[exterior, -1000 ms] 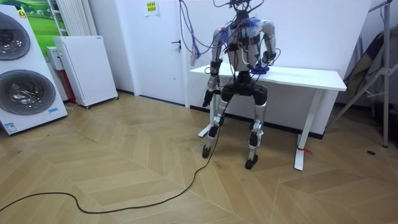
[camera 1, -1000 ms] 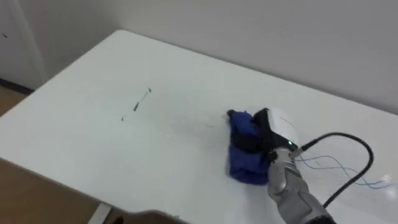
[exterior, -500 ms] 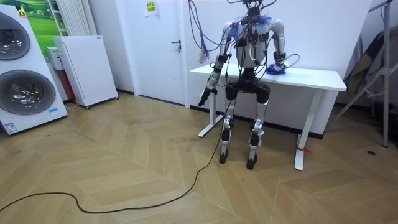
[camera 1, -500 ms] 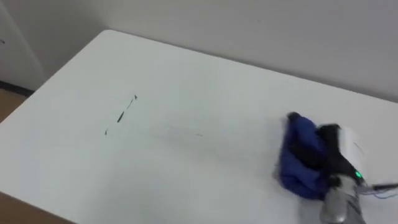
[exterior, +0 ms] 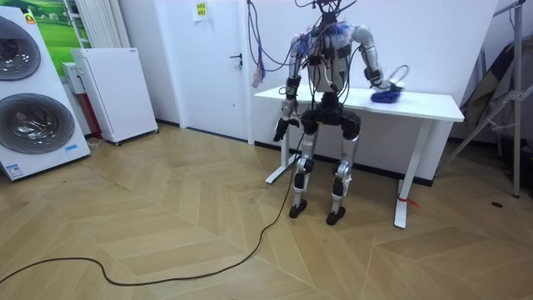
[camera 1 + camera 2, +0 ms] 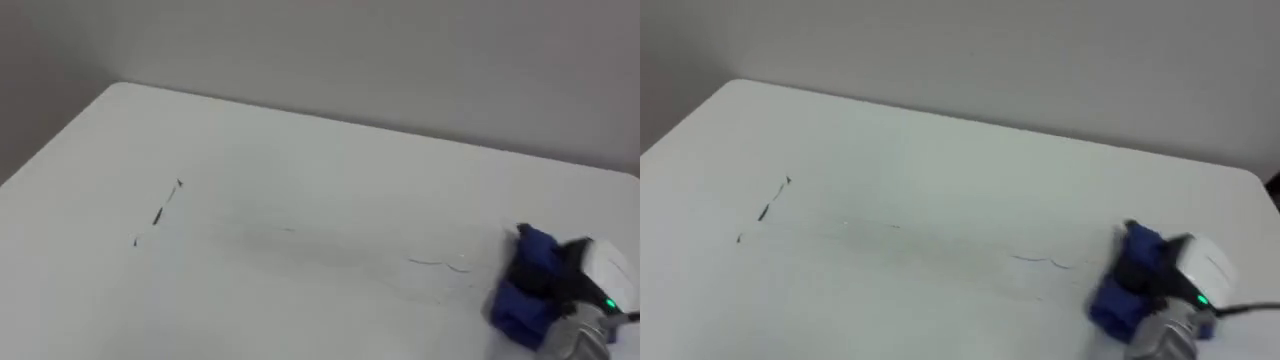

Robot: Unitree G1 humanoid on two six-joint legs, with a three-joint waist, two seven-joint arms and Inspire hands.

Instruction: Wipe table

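A crumpled blue cloth (image 6: 522,292) (image 6: 1123,283) lies on the white table (image 6: 300,150) (image 6: 940,160) near its right end. My right hand (image 6: 592,288) (image 6: 1188,272) rests on the cloth's right side, dark fingers curled into it. Short dark pen marks (image 6: 158,214) (image 6: 764,211) sit on the tabletop at the left, and a faint thin line (image 6: 440,264) runs just left of the cloth. In the room view I stand at the table's front with the right hand (image 5: 389,87) on the cloth (image 5: 383,97). My left hand (image 5: 281,130) hangs by the table's left end.
A pale wall runs behind the table's far edge. In the room view, washing machines (image 5: 25,92) and a white cabinet (image 5: 112,92) stand far left, a door (image 5: 218,67) is behind, and dark stands (image 5: 500,83) are right of the table (image 5: 433,106).
My right hand has dragged the blue cloth to the right across the table, and my body has shifted right with it. The eye views have shifted too. The left hand stays hanging.
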